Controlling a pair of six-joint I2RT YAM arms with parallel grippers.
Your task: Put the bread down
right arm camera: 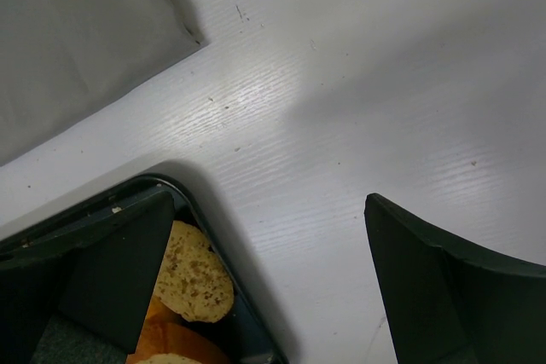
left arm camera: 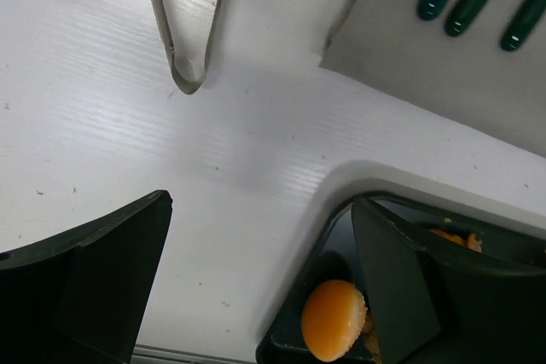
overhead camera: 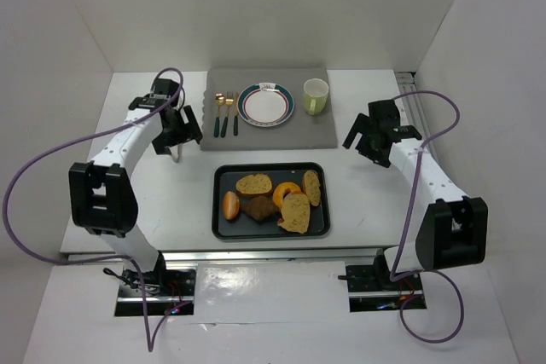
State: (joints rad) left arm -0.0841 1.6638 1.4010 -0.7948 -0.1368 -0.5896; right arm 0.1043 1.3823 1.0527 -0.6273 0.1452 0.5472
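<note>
The flat white table (overhead camera: pixel 375 202) carries a grey cloth placemat (overhead camera: pixel 316 130) at 12 o'clock. On it, a round white china plate (overhead camera: pixel 265 113) has a teal rim band with a dark red ring inside. At its 3 o'clock is a pale yellow-green mug (overhead camera: pixel 316 96), at its 9 o'clock gold-headed cutlery with dark green handles (overhead camera: pixel 226 114). The black rectangular tray (overhead camera: pixel 218 215) holds tan, brown-speckled bread slices (overhead camera: pixel 253 183), an orange round bun (overhead camera: pixel 230 205), a dark brown lump (overhead camera: pixel 260 207) and an orange ring-shaped pastry (overhead camera: pixel 286 191). Silver metal tongs (left arm camera: pixel 188 74) lie at the placemat's 8 o'clock. Purple cables (overhead camera: pixel 458 113) run along the white arms with black joints (overhead camera: pixel 128 138).
</note>
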